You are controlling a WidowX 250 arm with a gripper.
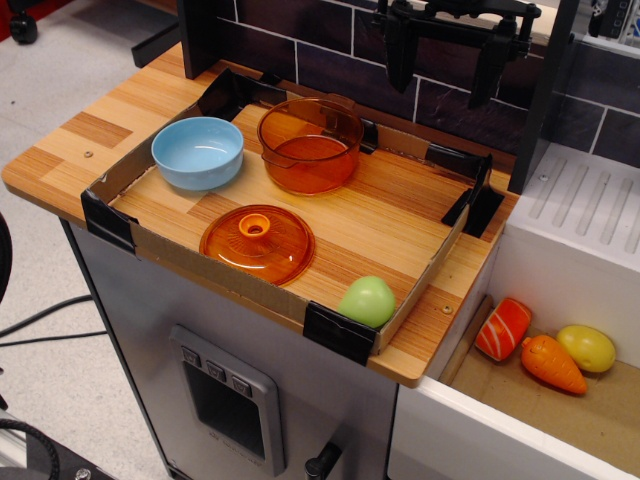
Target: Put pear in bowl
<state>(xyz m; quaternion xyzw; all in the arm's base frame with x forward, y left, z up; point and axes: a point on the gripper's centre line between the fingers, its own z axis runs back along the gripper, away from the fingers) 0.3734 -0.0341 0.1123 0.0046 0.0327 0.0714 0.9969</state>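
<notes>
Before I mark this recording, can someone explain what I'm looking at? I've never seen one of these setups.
There is one picture, taken from above and in front of a toy kitchen counter. The black two-pronged thing at the top is the robot's gripper; its prongs stand apart and hold nothing. On the counter sits a shallow cardboard tray. In it are a light blue bowl, a clear orange pot, the pot's flat orange lid, and a green pear in the near right corner. The pear is not in the bowl yet. Lower right, in a sink-like bin, lie three more toy foods.
</notes>
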